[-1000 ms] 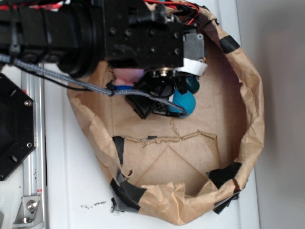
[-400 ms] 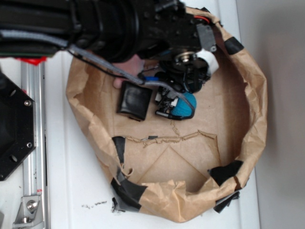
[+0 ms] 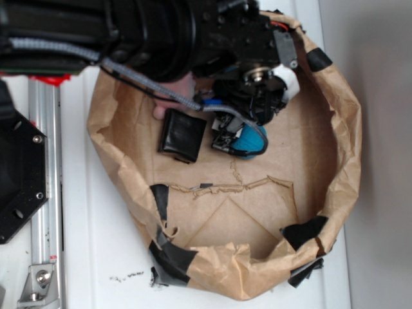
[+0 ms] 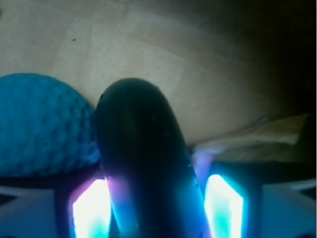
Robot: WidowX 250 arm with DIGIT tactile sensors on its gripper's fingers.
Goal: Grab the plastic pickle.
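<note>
White tabletop (image 3: 96, 257), grey wall (image 3: 386, 129) at right.

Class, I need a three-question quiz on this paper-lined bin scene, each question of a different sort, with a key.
1. True or false: in the wrist view the plastic pickle lies between the two jaws of the gripper.
2. Multiple choice: what sits right beside the pickle in the wrist view? A) a black block B) a blue textured ball C) a white cup
3. Fill in: in the exterior view, the black square block lies on the floor of the brown ____ bin.

Key: 1 true; 2 B; 3 paper
</note>
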